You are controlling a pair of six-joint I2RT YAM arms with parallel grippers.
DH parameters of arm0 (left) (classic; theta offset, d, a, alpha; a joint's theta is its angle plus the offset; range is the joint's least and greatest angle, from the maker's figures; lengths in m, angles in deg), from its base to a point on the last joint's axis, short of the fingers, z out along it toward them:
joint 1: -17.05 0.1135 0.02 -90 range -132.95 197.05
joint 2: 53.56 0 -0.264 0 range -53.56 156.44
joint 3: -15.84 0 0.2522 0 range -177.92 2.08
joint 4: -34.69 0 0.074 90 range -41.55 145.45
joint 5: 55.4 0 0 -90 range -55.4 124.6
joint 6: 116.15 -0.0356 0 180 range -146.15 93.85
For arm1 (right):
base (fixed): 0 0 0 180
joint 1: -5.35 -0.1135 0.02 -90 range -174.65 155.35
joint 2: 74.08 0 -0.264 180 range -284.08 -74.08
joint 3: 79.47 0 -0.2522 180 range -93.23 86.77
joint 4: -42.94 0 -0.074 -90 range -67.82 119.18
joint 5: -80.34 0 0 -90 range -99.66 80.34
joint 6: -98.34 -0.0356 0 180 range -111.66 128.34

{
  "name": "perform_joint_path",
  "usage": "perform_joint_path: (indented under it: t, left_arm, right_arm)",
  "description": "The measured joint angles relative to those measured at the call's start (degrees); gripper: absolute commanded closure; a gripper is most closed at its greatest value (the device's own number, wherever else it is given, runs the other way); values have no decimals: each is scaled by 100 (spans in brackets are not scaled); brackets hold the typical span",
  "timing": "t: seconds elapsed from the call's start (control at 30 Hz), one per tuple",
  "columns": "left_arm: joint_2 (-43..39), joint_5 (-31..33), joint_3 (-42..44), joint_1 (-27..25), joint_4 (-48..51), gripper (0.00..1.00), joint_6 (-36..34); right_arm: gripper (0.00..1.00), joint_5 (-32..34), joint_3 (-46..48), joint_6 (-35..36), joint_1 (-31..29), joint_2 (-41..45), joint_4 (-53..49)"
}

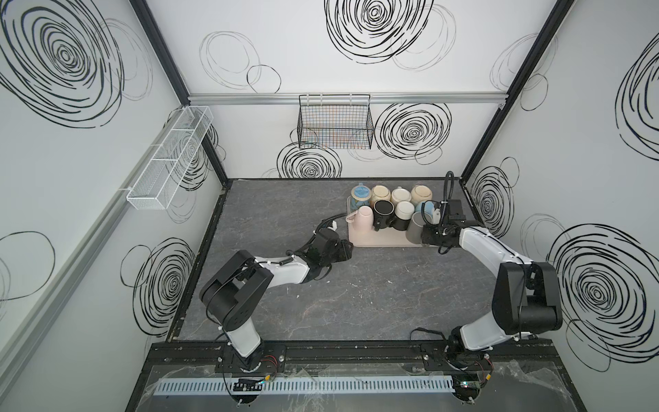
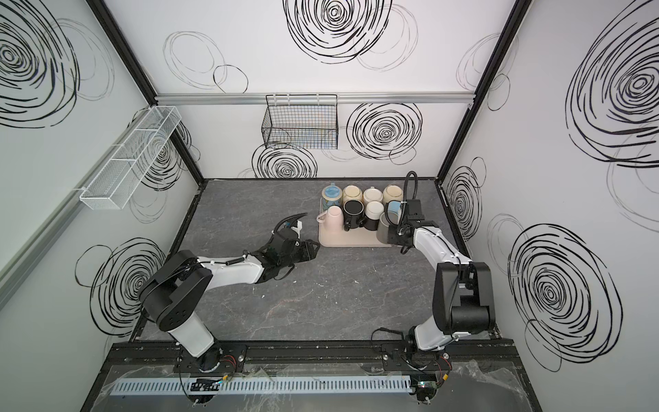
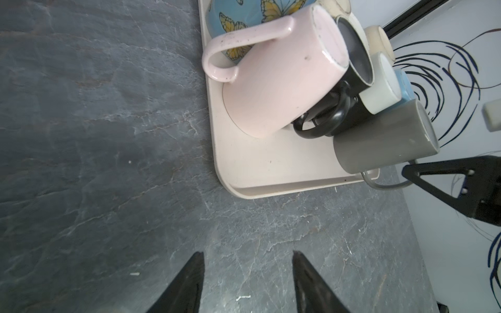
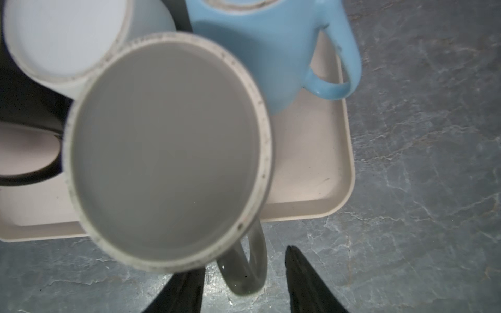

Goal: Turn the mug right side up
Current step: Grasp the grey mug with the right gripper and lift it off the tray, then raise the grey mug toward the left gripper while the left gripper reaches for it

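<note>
I am looking down on the dark stone-patterned counter (image 1: 321, 303), which is filling the floor of the cell. Both arms are reaching across it toward the far right corner. In that corner a beige tray (image 1: 385, 239) is sitting flat, crowded with mugs in two rows.

I am watching the gray mug (image 4: 168, 151). It is standing base up on the tray's near right corner, just beside a light blue mug (image 4: 257, 48) that is also base up. A pink mug (image 3: 282, 73) is standing upside down at the left end of the front row, with a black mug (image 1: 383, 210) next to it. The front strip of the tray is lying bare.

The right hand (image 4: 244, 265) is hovering low at the tray's front edge. Its two fingers are standing apart, one on each side of the gray mug's handle (image 4: 238, 281), which is sticking out over the tray rim above the counter. I am seeing open space between the handle and one finger, so nothing is clamped.

The left hand (image 3: 248, 253) is hanging over bare counter just short of the tray's near left corner, fingers spread and holding nothing.
</note>
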Motion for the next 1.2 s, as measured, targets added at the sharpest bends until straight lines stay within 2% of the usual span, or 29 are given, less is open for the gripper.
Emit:
perform_joint_path:
  t: [0.23,0.37,0.4,0.6,0.8,1.03,1.2]
  left_arm:
    - [-413,195,472,-11,-247,45,-39]
    - [-551,245,605,-50,-511,45,-109]
    - [-584,258,643,-68,-588,45,-129]
    - [-787,295,859,-140,-765,45,-210]
    - [-1054,186,1047,-109,-984,44,-214]
    - [-1078,-627,1408,179,-2017,42,197]
    - [-1303,-1010,1366,234,-2267,35,354]
  right_arm:
    - [81,407,-2,251,-205,-201,-4]
    - [98,708,-7,378,-365,-199,-48]
    - [100,782,-4,411,-411,-192,-61]
    - [100,977,9,479,-678,33,-245]
    - [100,813,232,238,-962,772,-94]
    - [100,35,918,-398,-1121,1770,772]
    - [100,-1001,979,-1036,-1180,1967,1572]
